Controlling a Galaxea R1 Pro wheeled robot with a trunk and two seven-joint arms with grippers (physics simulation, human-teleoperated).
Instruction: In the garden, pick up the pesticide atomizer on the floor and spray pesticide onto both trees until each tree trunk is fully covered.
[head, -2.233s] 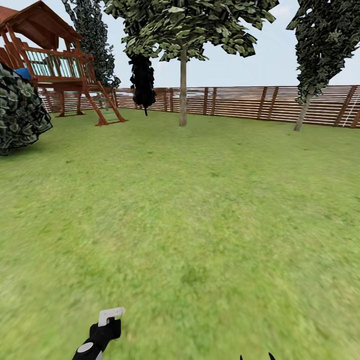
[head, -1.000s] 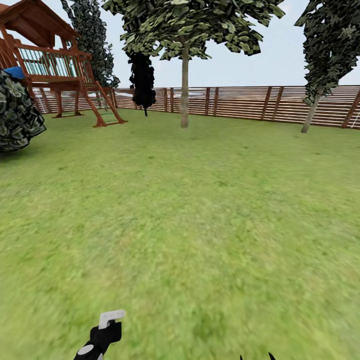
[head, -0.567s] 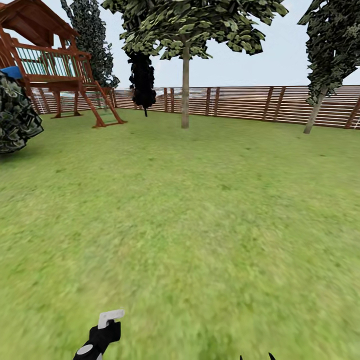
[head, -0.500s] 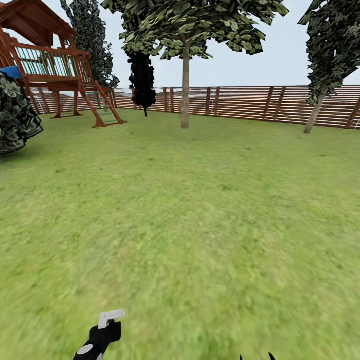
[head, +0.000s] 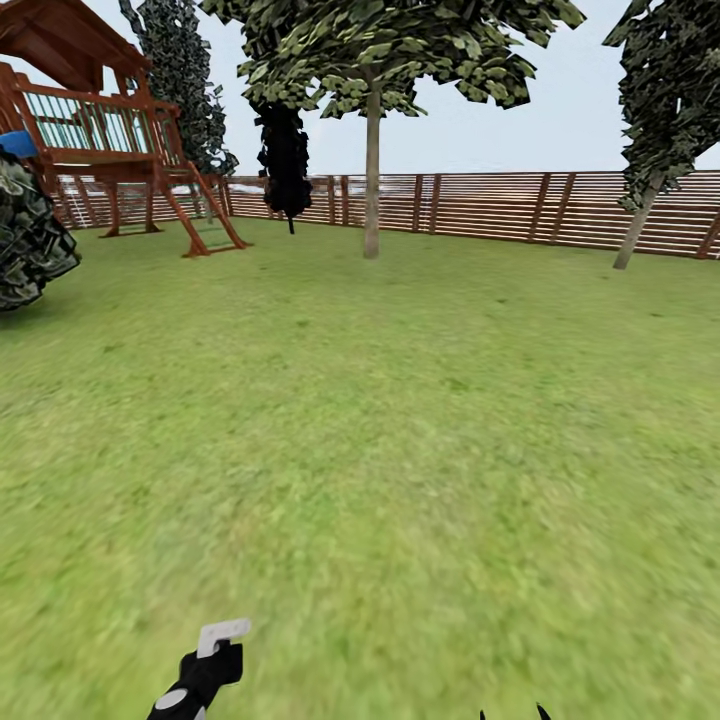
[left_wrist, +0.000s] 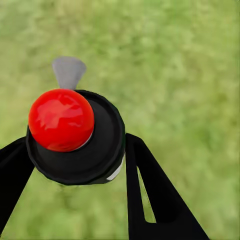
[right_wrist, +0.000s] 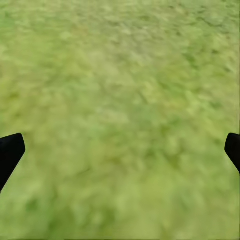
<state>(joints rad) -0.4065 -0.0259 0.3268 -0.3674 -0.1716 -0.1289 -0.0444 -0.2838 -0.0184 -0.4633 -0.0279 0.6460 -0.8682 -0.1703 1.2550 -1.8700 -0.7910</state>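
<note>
No legible text, label, brand, number or sign appears on any surface in these views.
</note>
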